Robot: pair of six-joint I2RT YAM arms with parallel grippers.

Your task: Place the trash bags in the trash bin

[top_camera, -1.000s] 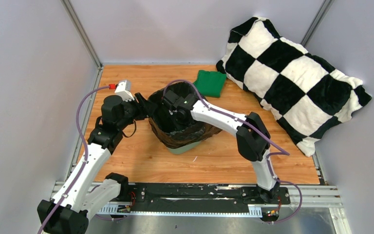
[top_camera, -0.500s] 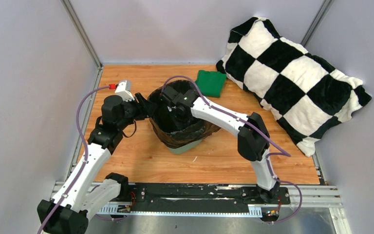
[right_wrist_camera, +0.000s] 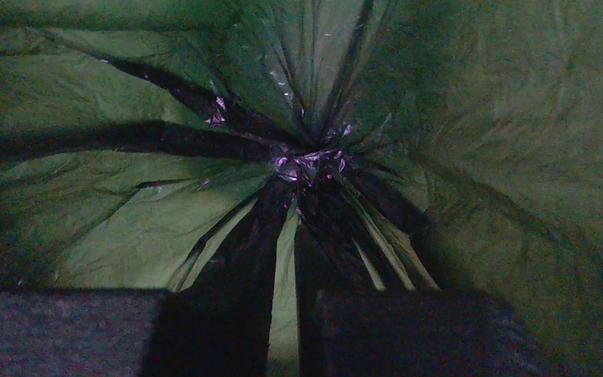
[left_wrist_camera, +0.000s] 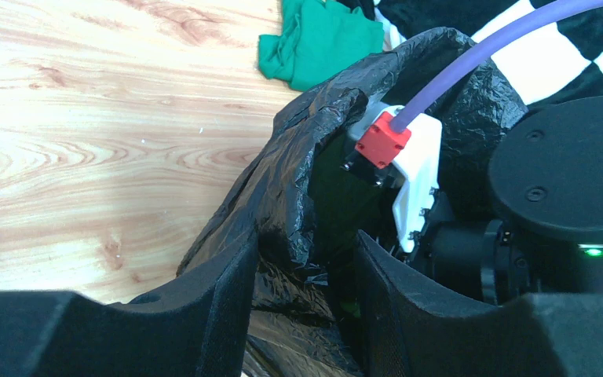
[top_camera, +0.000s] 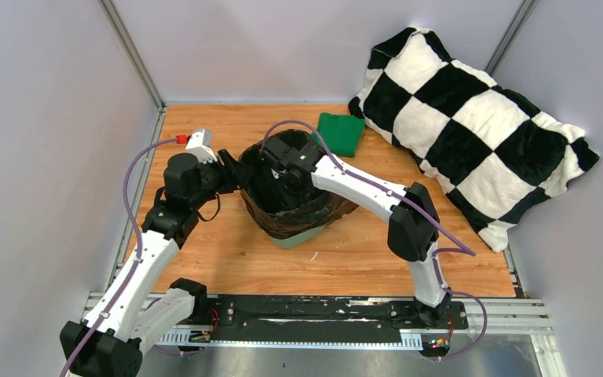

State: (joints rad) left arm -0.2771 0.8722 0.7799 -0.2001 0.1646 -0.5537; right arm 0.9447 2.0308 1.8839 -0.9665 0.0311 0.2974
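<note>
The glossy black trash bag (top_camera: pixel 314 214) lines the mint-green trash bin (top_camera: pixel 302 238) at the table's middle, its rim folded outward over the bin's edge. My left gripper (top_camera: pixel 234 174) is at the bin's left rim. In the left wrist view the left gripper (left_wrist_camera: pixel 306 314) is partly open around the crinkled bag rim (left_wrist_camera: pixel 298 173). My right gripper (top_camera: pixel 283 188) reaches down inside the bin. In the right wrist view it (right_wrist_camera: pixel 235 334) is open and empty above the bag's gathered bottom seam (right_wrist_camera: pixel 306 165), with green bin wall showing through the thin plastic.
A folded dark green cloth (top_camera: pixel 340 133) lies just behind the bin, also in the left wrist view (left_wrist_camera: pixel 314 43). A big black-and-white checkered pillow (top_camera: pixel 471 126) fills the back right. Grey walls close in on the left, back and right.
My right wrist has risen slightly inside the bin, and its elbow has moved a little right. My left arm has not moved.
</note>
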